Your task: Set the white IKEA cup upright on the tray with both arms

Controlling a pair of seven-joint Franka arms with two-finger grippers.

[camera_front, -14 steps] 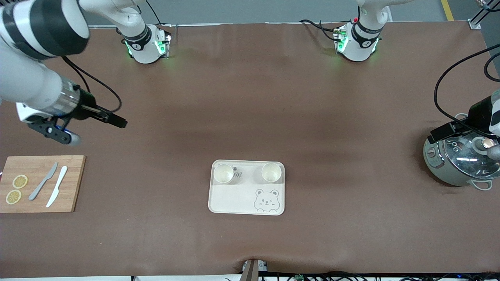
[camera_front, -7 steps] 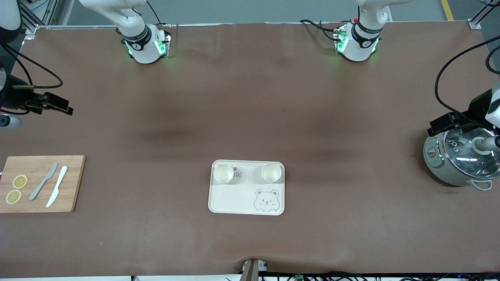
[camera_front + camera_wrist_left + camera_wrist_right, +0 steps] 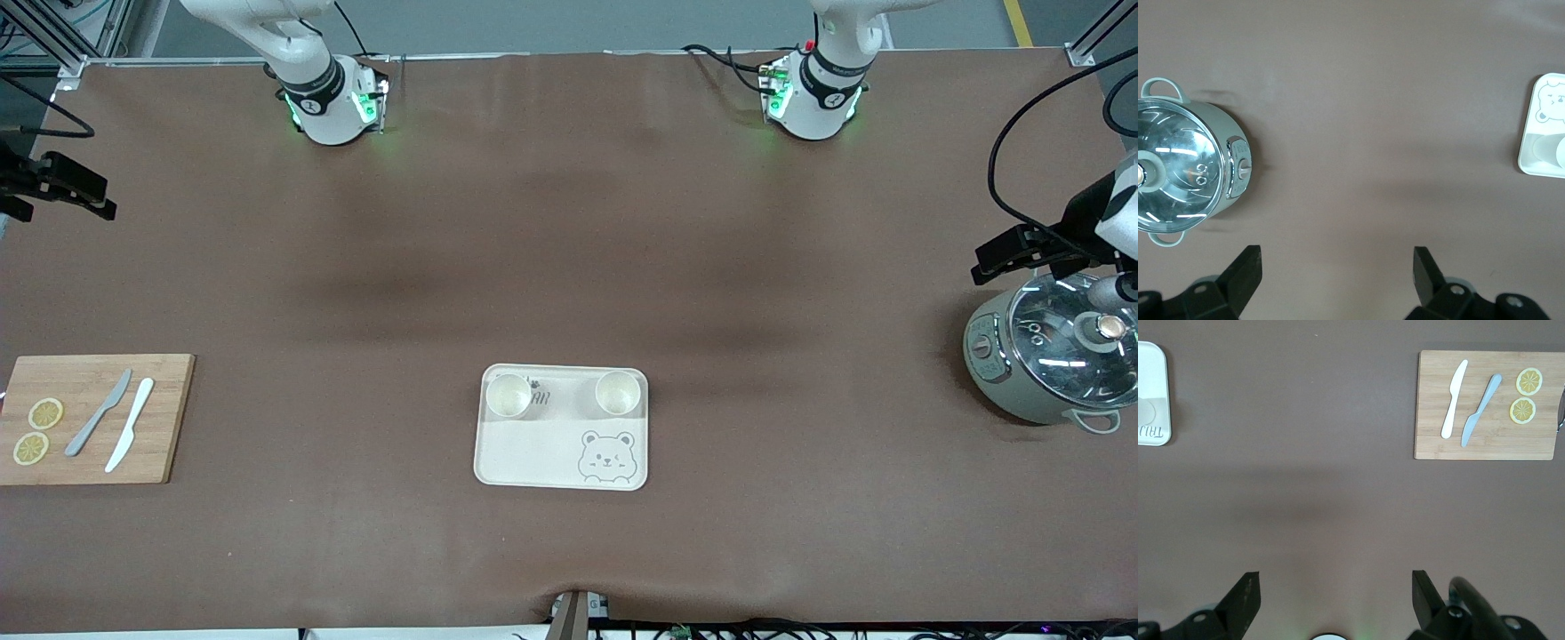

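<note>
Two white cups are sitting upright on the tray (image 3: 561,449), one (image 3: 508,395) toward my right arm's end and one (image 3: 618,392) toward my left arm's end, both along the tray edge farther from the front camera, above the bear face. That spacing is leaving each cup its own corner, so I am judging the placing done. I am holding my left gripper (image 3: 1337,268) over bare brown table beside the grey cooker (image 3: 1052,359) with its glass lid, fingers (image 3: 1245,267) spread wide and gripping nothing. My right gripper (image 3: 1335,593) is hanging over bare table at its own end, well apart from the wooden board (image 3: 92,419) with two knives and lemon slices, fingers (image 3: 1246,592) equally wide and empty. Keeping both well away from the tray is leaving the cups no chance of being knocked.
</note>
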